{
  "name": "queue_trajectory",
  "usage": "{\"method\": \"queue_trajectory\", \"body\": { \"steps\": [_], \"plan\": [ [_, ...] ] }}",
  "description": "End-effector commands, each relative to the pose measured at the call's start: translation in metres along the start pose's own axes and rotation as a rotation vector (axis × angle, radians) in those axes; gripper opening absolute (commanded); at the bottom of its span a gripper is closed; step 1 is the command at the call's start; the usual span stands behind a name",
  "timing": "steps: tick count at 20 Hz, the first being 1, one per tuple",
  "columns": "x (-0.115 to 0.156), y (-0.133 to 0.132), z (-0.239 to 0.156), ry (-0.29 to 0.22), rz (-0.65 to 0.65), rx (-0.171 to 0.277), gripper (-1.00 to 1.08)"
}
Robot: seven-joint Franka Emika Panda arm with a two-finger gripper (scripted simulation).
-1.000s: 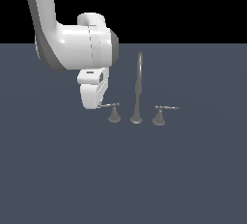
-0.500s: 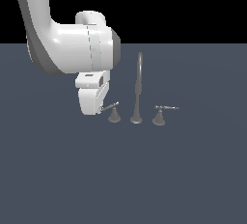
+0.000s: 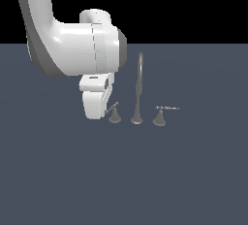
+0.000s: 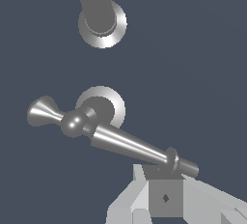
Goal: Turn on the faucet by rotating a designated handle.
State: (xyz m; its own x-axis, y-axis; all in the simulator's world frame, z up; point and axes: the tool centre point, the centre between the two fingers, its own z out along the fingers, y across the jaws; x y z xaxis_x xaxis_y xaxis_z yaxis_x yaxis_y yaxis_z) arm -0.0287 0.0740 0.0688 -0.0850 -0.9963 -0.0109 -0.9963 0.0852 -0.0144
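End effector [image 4: 164,196] at handle [image 4: 103,133] lever tip, grip state unclear, no legible markings

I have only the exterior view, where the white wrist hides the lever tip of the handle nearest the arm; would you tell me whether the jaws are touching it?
Observer: In the wrist view, the handle has its lever tip right against one finger pad; they appear to touch.
Operator: Thank you. Are the jaws closed around the lever?
Observer: I cannot tell. Only that one pad shows clearly, beside the tip rather than around it.
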Motion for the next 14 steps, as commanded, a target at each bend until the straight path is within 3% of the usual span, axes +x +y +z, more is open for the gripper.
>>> {"method": "queue_trajectory", "body": {
  "steps": [1,4,5,14],
  "plan": [
    [0.024,0.007,0.003,0.010,0.024,-0.011,-1.00],
    [0.033,0.012,0.003,0.011,0.025,-0.014,-1.00],
    [0.010,0.009,0.000,0.001,-0.006,-0.003,-1.00],
    [0.073,-0.003,0.003,0.011,0.024,-0.014,-1.00]
  ]
}}
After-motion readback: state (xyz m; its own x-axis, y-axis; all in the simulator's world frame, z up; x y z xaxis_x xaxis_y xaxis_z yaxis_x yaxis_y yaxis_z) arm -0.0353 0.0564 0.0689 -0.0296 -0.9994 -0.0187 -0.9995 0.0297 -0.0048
